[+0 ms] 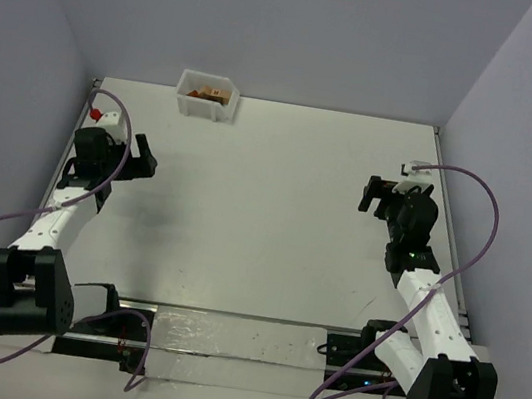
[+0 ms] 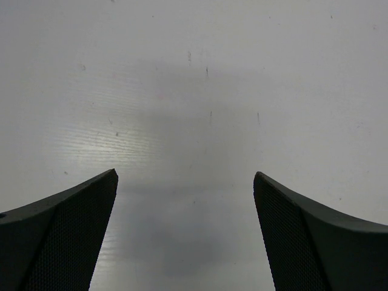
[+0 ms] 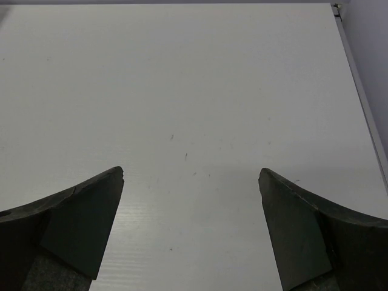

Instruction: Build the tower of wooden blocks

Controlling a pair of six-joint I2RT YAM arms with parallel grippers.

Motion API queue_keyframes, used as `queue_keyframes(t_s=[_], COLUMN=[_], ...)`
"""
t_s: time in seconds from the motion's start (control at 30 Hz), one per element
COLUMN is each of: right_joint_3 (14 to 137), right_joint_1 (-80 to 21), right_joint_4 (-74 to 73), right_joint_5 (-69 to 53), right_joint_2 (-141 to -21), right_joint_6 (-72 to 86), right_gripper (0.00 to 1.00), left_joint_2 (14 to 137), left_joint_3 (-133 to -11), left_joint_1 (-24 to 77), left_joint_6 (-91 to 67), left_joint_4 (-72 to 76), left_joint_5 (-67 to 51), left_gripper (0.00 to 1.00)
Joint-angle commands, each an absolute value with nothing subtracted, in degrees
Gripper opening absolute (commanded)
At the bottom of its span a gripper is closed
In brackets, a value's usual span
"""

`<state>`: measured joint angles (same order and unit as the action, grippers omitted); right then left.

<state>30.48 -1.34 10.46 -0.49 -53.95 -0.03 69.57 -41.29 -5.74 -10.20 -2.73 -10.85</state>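
No stacked tower shows. Several small wooden blocks (image 1: 207,93), tan and reddish-brown, lie inside a white plastic bin (image 1: 205,107) at the table's far edge, left of centre. My left gripper (image 1: 143,158) is open and empty at the left side of the table, well short of the bin. In the left wrist view its fingers (image 2: 79,224) stand wide apart over bare table. My right gripper (image 1: 376,197) is open and empty at the right side. In the right wrist view its fingers (image 3: 303,224) are wide apart over bare table.
A small red and white cable mount sits on top of my left gripper. The table's right edge rail (image 3: 357,85) shows in the right wrist view. Walls close in the far, left and right sides.
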Motion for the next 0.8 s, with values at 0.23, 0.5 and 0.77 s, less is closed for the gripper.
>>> queue_keyframes(t_s=[0.23,0.5,0.77], right_joint_3=[32.61,32.84,33.17], right_joint_1=[-0.62,-0.56,-0.4], right_joint_4=[12.99,12.83,12.35], right_joint_5=[-0.7,-0.09,-0.09], right_joint_2=[-55.65,-57.9,-59.54], right_joint_6=[-0.09,-0.64,-0.88], right_gripper=[1.0,1.0,1.0], left_joint_2=[74.89,95.67,121.33], left_joint_3=[-53.4,-79.98,-113.22], left_joint_1=[2.71,8.92,10.99], left_joint_6=[-23.31,-30.74,-39.35], left_joint_4=[-4.88,-15.06,-27.91], left_joint_5=[9.13,14.44,18.68], left_gripper=[0.99,0.93,0.86])
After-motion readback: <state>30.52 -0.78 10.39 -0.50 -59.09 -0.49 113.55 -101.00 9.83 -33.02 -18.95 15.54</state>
